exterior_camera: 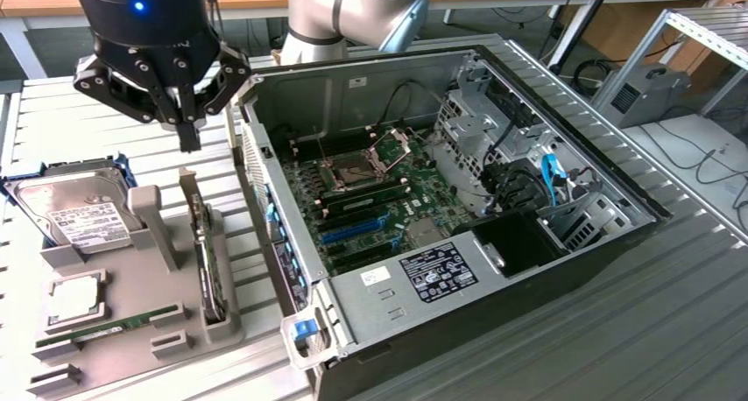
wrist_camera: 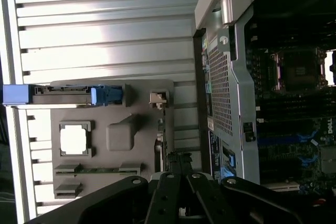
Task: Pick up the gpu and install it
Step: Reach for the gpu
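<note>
The gpu [exterior_camera: 208,261] stands on its edge in a slot of the grey parts tray [exterior_camera: 135,348], seen edge-on as a thin dark card beside the open computer case [exterior_camera: 468,200]. My gripper [exterior_camera: 188,143] hangs above the far end of the card, clear of it, with its fingers shut together and nothing between them. In the wrist view the gripper [wrist_camera: 178,163] points down at the tray [wrist_camera: 113,108], and the gpu [wrist_camera: 163,140] shows as a narrow strip just ahead of the fingertips.
A hard drive [exterior_camera: 76,213] in a blue caddy, a CPU [exterior_camera: 73,300] and a memory stick [exterior_camera: 111,327] also lie on the tray. The case lies open on its side, with its motherboard [exterior_camera: 374,191] and blue slots [exterior_camera: 350,230] exposed. Its wall stands close to the tray.
</note>
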`<state>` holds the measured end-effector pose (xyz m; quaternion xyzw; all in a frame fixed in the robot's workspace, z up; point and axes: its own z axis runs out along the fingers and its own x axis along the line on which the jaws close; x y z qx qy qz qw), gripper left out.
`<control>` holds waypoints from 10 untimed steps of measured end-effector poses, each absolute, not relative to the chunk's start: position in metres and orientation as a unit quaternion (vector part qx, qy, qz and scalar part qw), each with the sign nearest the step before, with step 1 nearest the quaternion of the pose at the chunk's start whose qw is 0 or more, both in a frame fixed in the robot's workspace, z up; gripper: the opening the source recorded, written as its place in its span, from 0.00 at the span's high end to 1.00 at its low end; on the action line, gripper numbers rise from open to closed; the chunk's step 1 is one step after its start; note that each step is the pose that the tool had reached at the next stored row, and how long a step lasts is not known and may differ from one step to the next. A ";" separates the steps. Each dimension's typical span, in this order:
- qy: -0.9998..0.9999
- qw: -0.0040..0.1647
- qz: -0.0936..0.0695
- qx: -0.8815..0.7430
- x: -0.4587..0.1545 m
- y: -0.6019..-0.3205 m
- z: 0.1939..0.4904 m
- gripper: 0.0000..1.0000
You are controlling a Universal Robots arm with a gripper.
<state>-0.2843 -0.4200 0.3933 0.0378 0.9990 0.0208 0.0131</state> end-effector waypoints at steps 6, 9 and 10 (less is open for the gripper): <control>0.999 0.013 0.021 0.038 -0.284 -0.424 0.393 0.89; 0.999 0.013 0.020 0.038 -0.284 -0.426 0.393 0.89; 0.999 0.013 0.020 0.038 -0.284 -0.427 0.393 0.89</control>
